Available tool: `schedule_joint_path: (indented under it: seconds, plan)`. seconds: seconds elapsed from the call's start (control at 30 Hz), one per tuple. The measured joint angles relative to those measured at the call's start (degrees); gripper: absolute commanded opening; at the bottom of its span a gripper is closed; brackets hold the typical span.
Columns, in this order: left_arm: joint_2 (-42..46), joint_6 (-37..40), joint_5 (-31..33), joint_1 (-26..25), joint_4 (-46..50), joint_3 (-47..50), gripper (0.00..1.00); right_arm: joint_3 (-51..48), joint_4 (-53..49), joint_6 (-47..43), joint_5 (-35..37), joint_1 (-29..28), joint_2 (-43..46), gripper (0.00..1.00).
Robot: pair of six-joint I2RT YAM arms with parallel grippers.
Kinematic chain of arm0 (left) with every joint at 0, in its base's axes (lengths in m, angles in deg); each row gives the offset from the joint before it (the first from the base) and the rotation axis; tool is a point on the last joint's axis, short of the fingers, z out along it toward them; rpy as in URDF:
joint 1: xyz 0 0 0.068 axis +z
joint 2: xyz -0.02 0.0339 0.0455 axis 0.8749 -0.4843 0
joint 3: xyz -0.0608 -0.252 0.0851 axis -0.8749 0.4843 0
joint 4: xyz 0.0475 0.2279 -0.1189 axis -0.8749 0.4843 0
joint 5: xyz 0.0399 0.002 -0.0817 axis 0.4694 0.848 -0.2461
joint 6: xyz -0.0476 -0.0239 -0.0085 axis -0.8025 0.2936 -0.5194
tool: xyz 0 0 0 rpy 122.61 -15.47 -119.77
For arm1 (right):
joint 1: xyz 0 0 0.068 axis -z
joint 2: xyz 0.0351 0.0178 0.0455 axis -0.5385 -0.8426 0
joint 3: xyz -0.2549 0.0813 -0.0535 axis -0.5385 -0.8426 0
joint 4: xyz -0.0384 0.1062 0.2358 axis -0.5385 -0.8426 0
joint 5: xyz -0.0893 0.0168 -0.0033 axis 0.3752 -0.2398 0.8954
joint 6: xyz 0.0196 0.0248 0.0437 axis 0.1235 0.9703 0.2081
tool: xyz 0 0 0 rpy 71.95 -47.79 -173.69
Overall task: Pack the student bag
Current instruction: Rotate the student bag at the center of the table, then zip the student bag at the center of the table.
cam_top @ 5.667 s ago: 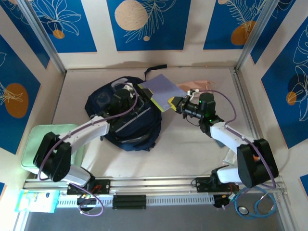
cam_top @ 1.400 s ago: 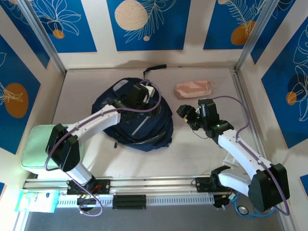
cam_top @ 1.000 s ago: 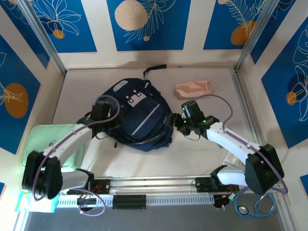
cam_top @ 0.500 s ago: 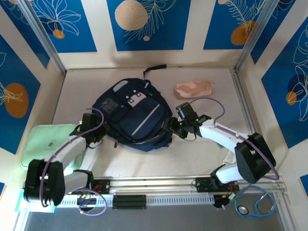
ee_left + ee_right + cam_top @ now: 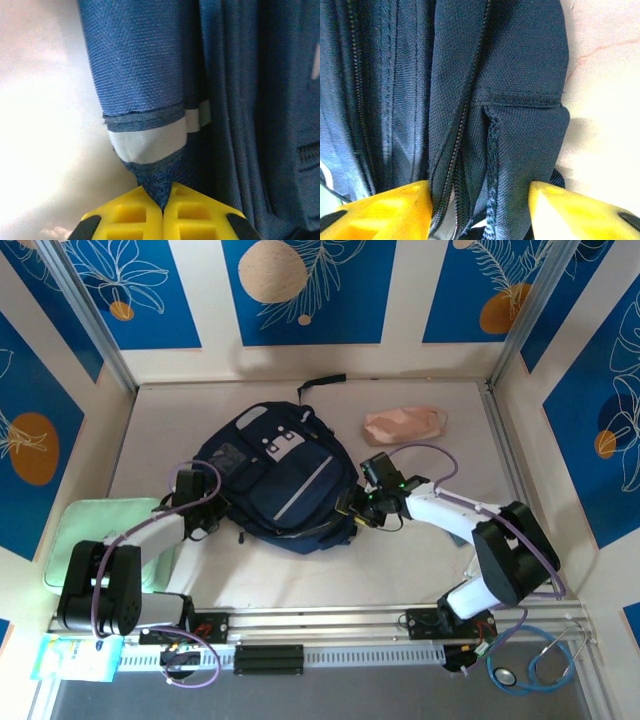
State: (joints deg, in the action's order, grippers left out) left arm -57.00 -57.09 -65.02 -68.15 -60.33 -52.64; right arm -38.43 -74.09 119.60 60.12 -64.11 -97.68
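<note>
The student bag lies flat in the middle of the table with its white patch facing up; the dark marks on that patch are too small to read. At the bag's near left edge, the left gripper has its yellow fingertips pressed together on a tab of navy webbing, just below a pale grey band sewn across the strap. At the bag's near right edge, the right gripper is spread, with one yellow finger on each side of a fold of dark fabric that carries a black zipper. A pink pouch lies beyond the bag's far right side, apart from it.
</note>
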Motion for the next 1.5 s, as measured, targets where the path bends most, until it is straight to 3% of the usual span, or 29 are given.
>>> schedule_joint_path:
  seconds: [0.1,0.3,0.5,0.67,0.8,0.9,1.0,1.27,1.5]
  plan:
    - [0.42,0.24,-1.38,-0.31,0.44,-0.87,0.0,1.7,-0.04,-1.64,-0.44,2.25,-2.45,0.41]
    - [3.69,0.61,-3.34,-3.72,2.82,-4.83,0.0,9.22,0.7,-7.23,-0.28,8.68,-8.87,0.4]
    - [5.42,0.59,-3.54,-9.51,4.72,-7.61,0.0,18.93,-0.57,-15.13,4.98,11.67,-15.04,0.51]
    - [5.46,0.42,-3.52,-11.08,6.64,-7.63,0.0,19.82,-4.92,-19.5,10.08,11.76,-12.61,0.59]
    - [5.4,0.39,-3.48,-11.58,6.69,-7.63,0.0,19.78,-10.25,-21.05,13.68,10.97,-4.55,0.61]
    - [4.9,0.33,-3.5,-12.57,6.8,-7.91,0.0,19.65,-12.83,-21.2,15.89,6.4,2.19,0.59]
    - [4.42,0.13,-3.5,-13.73,6.82,-8.55,0.0,19.02,-14.19,-19.93,17.22,-2.29,5.09,0.51]
    - [3.93,0.13,-3.52,-14.99,6.97,-9.62,0.0,20.55,-16.63,-15.39,23.12,-25.05,-2.89,0.41]
    - [3.93,0.0,-3.52,-15.1,6.95,-9.62,0.0,26.25,-14.01,-14.56,24.55,-28.81,-12.52,0.35]
